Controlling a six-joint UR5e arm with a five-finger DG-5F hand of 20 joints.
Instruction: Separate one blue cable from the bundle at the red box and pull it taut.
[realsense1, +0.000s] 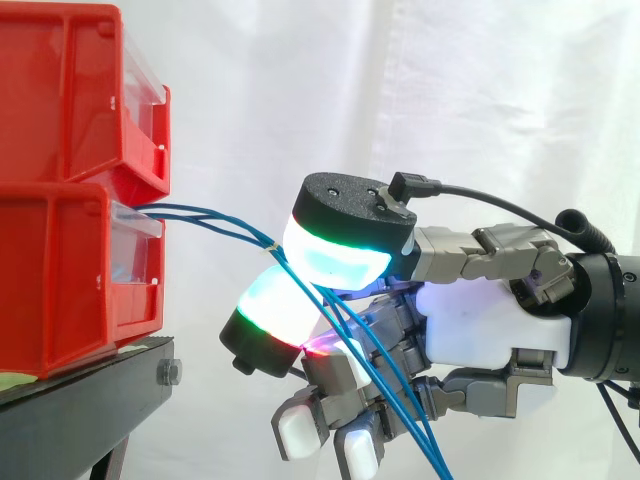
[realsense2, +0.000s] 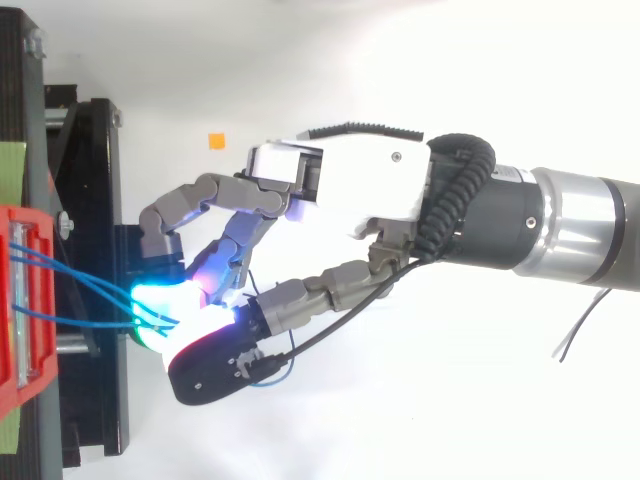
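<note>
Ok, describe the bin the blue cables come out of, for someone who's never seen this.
Find the black stand at the left. Two red bins are stacked there; take the lower bin. Only it has blue cables running out over its clear front to the robot hand.

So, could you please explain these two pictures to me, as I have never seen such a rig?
It is a robot arm carrying a hand with fingers and a thumb; the glowing pads are its own fingertips. One picture is taken from the side, level with the work, the other from above. At the side view's left, two red bins are stacked on a black stand, before a white curtain. Thin blue cables come out of the lower bin's front and run between the glowing pads, which pinch them, then hang down past the palm.
</note>
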